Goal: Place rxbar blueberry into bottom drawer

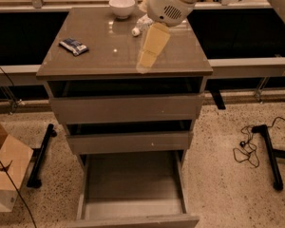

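The rxbar blueberry (pixel 73 46), a small dark blue wrapper with white markings, lies flat on the left side of the cabinet top (pixel 109 61). The bottom drawer (pixel 133 186) is pulled out, and its plain grey tray holds nothing. My gripper (pixel 149 53) hangs over the middle of the cabinet top near its front edge, pointing down, well to the right of the bar and apart from it. It holds nothing that I can see.
A white bowl (pixel 122 6) stands at the back of the top. A white bottle (pixel 140 26) lies beside it, partly hidden by my arm. The two upper drawers (pixel 123 108) are slightly open. A cardboard box (pixel 4 175) sits on the floor at left and a cable (pixel 249 148) at right.
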{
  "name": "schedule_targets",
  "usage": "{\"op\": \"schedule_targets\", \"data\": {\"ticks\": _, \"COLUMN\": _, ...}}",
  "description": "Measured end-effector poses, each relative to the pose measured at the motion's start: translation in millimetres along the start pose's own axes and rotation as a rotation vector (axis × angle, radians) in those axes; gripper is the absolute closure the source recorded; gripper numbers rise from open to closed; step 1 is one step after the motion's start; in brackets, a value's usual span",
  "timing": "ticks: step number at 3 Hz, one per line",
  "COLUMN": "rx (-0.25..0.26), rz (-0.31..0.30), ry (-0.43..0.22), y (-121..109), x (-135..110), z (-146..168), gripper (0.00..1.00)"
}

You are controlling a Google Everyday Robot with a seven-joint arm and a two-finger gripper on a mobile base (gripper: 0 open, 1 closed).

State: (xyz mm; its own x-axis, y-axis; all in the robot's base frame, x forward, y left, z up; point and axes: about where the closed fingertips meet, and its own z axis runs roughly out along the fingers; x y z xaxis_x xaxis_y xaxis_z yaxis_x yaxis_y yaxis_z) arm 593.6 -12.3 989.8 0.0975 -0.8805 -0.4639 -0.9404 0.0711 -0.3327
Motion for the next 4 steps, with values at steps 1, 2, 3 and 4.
{"op": "schedule_targets", "data": {"ticks": 1, "rx": 0.0, "rz": 0.0, "ry": 0.0, "y": 0, "x": 0, "z": 0, "gripper": 0.0}}
{"op": "schedule_targets", "data": {"ticks": 2, "rx": 0.018, "rz": 0.014, "ry": 0.003, "y": -4, "x": -5, "z": 12, "gripper": 0.0}}
{"op": "schedule_targets", "data": {"ticks": 3, "rx": 0.043, "rz": 0.034, "ry": -0.037, "y": -24, "x": -17, "z": 43, "gripper": 0.0}}
{"op": "schedule_targets", "data": {"ticks": 4, "rx": 0.035, "rz": 0.052, "ry": -0.094, "y": -55, "x": -32, "z": 97, "gripper": 0.0}}
